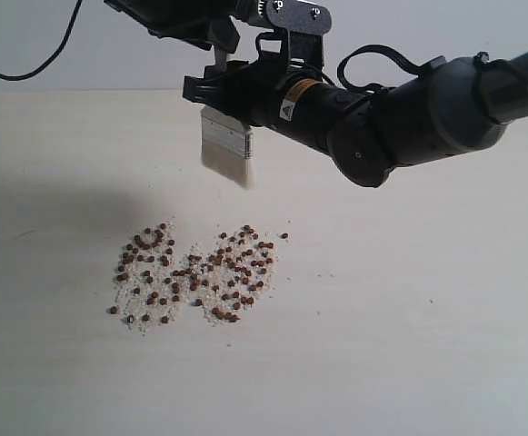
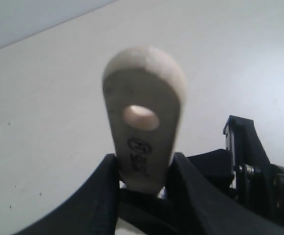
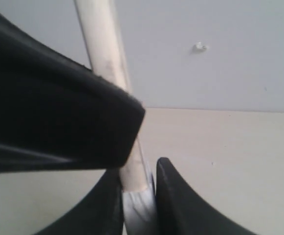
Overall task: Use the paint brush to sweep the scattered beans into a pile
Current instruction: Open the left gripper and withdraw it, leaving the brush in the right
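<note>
The paint brush [image 1: 225,145] hangs above the table with its white bristles pointing down, well clear of the beans [image 1: 195,272]. The beans lie in a loose, wide patch of reddish-brown dots and pale crumbs, not gathered into a tight pile. My right gripper [image 1: 218,95] reaches across from the right and is shut on the handle just above the silver band [image 3: 141,210]. My left gripper [image 1: 216,41] is shut higher up on the handle. In the left wrist view the handle end [image 2: 144,112] with its hole stands up between the left gripper [image 2: 144,164]. The right gripper [image 3: 138,174] clamps the handle [image 3: 107,58].
The pale table [image 1: 427,318] stretches bare on all sides of the bean patch. A black cable [image 1: 27,65] hangs at the upper left against the wall. The right arm [image 1: 427,109] spans the upper right of the exterior view.
</note>
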Robot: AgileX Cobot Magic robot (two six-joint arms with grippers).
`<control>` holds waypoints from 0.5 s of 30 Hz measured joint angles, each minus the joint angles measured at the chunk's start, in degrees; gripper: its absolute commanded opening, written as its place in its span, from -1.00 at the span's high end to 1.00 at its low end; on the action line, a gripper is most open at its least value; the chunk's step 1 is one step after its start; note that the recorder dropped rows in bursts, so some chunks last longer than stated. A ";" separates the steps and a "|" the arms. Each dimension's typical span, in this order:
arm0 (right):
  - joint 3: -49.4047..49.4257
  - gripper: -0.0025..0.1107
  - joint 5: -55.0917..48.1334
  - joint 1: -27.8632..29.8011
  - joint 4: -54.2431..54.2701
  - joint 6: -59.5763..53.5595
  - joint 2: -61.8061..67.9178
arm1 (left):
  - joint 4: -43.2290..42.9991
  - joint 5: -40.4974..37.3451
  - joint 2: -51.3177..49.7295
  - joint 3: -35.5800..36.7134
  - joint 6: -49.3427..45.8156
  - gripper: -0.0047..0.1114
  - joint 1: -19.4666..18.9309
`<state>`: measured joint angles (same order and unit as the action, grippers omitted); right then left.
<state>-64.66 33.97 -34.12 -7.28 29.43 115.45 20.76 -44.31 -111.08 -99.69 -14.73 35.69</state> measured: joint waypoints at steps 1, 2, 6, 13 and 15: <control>0.00 0.96 0.00 0.00 0.00 0.00 0.00 | 0.00 0.00 0.00 0.00 0.00 0.92 0.00; 0.00 0.96 0.00 0.00 0.00 0.00 0.00 | 0.00 0.00 0.00 0.00 0.00 0.92 0.00; 0.00 0.96 0.00 0.00 -0.12 0.00 0.00 | 0.00 0.00 0.00 0.00 0.00 0.84 0.00; 0.00 0.96 0.00 0.00 -0.02 0.00 0.00 | 0.00 0.12 0.00 0.00 0.00 -0.03 0.00; 0.00 0.96 -0.25 0.00 -0.02 -0.12 0.00 | -0.16 0.62 0.00 0.00 0.00 -0.26 0.00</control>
<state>-64.66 33.72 -34.12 -7.29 29.32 115.45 20.60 -43.69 -111.08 -99.69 -14.73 35.69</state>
